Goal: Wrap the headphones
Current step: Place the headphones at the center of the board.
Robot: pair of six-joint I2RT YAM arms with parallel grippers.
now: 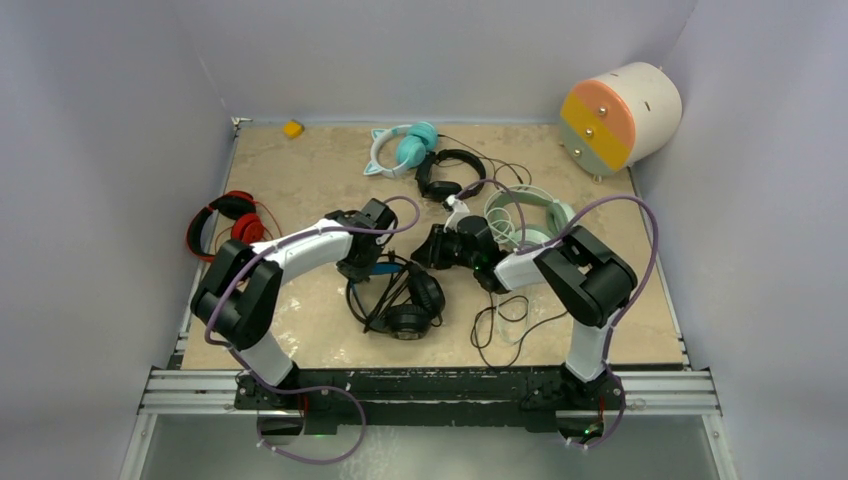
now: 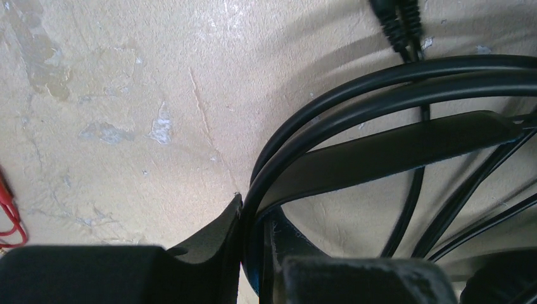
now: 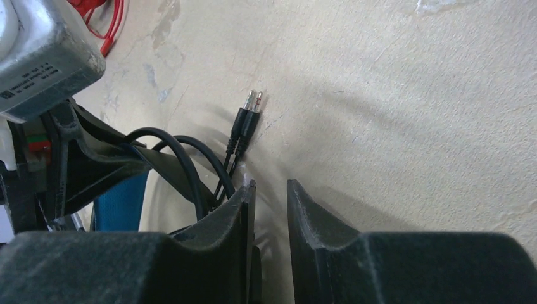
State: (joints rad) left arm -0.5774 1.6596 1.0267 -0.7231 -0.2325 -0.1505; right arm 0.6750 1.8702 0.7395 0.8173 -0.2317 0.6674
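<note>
A: Where are the headphones [image 1: 405, 300]?
B: Mid-worktop [image 1: 300, 180]. My left pincer [image 2: 250, 253] is clamped on the band [image 2: 392, 152]; my right pincer [image 3: 271, 206] is slightly parted, empty, with the plug [image 3: 250, 111] just ahead.
A: Advice?
B: I'd hold the band firm, take the cable [image 3: 183, 152] near the plug, and lay snug loops.

arms: left arm [image 1: 300, 250], right arm [image 1: 590, 275], white shells, black joints | cables [image 1: 655, 245]: lilac, looping from bases at 6 o'clock | fingers [image 3: 316, 221]: matte black wedges

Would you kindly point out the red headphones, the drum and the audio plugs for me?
red headphones [image 1: 245, 230]: top view, ear cup.
drum [image 1: 598, 122]: top view, coloured face.
plugs [image 3: 242, 125]: right wrist view, black sleeves.
</note>
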